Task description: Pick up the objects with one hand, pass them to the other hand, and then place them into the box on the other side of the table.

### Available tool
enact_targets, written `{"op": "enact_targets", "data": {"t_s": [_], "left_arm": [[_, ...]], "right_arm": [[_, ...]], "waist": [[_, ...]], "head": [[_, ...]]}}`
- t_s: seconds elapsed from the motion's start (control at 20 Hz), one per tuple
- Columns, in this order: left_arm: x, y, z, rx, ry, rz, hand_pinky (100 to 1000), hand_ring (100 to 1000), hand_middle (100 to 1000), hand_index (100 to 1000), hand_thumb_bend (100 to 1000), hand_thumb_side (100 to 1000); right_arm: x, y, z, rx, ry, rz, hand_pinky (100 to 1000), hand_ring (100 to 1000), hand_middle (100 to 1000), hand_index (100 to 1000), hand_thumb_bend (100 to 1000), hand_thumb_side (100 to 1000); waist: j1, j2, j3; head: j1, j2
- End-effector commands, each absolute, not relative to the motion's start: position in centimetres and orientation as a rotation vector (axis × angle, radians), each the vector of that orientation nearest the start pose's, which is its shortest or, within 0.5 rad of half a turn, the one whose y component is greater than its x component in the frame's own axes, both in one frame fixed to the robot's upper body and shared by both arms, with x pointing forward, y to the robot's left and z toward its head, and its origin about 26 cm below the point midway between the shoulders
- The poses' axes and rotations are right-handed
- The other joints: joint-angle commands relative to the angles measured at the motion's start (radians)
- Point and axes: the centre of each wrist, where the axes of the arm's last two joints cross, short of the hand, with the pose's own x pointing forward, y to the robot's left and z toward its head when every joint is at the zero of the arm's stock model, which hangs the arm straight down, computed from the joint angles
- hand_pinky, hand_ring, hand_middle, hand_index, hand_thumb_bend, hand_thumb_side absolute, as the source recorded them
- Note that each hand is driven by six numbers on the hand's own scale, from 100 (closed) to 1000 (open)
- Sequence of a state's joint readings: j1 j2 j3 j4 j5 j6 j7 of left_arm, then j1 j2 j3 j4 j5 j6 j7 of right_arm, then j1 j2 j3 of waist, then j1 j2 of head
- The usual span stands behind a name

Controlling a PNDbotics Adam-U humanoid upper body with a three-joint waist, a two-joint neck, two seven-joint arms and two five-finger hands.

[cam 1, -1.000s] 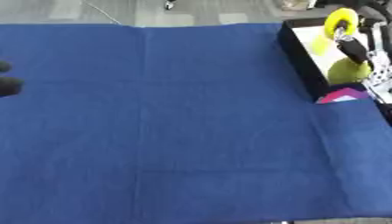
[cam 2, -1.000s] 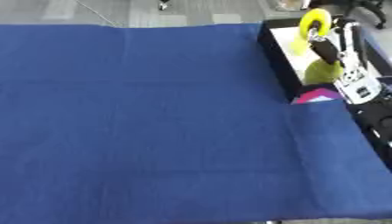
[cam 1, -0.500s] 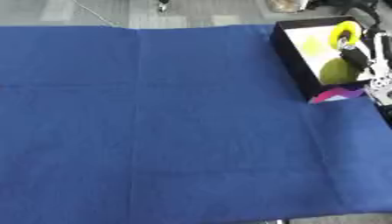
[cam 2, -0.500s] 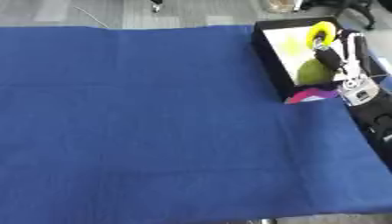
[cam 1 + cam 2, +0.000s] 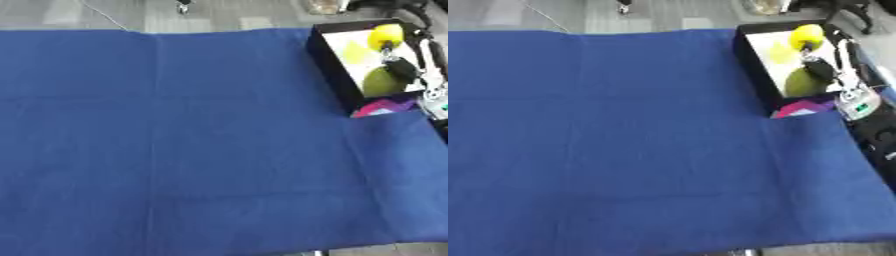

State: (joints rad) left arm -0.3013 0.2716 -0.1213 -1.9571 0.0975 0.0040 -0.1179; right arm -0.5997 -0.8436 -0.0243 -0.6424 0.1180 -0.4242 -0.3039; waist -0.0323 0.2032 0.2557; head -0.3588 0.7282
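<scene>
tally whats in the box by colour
bright yellow: 1
pale yellow: 1
olive green: 1
pink, only on the box's outside: 0
total: 3, as far as the right hand lets me see into the box

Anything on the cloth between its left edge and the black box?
Nothing: in the left eye view the blue cloth runs bare up to the black box.

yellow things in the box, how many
3: a bright yellow ball at the far end under the right hand, a pale yellow shape mid-box, an olive-yellow one nearest; others may be hidden.
</scene>
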Motion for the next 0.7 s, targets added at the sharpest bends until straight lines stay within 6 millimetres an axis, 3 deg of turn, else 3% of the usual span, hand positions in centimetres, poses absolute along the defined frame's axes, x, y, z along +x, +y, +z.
{"op": "enact_targets", "data": {"t_s": [0.05,0.45,0.7], "left_arm": [[30.3,22.4,18.3,-0.159,-2.198,-0.508,772,690,722,888,163,1000],[30.2,22.4,18.2,-0.162,-2.196,-0.503,773,690,722,888,164,1000],[30.2,22.5,17.7,-0.163,-2.179,-0.494,772,690,721,891,166,1000]], "right_arm": [[35.3,-55.4,12.7,-1.108,-1.679,0.279,962,1000,852,955,100,431],[35.2,-55.4,12.8,-1.106,-1.686,0.275,961,1000,849,952,100,436],[35.0,-54.8,14.8,-1.108,-1.822,0.301,946,1000,830,930,100,470]], "waist": [[0.005,-0.016,-0.002],[0.007,-0.018,-0.003],[0.01,-0.026,-0.016]], "head": [[-0.007,-0.006],[-0.012,-0.006],[-0.004,0.002]]}}
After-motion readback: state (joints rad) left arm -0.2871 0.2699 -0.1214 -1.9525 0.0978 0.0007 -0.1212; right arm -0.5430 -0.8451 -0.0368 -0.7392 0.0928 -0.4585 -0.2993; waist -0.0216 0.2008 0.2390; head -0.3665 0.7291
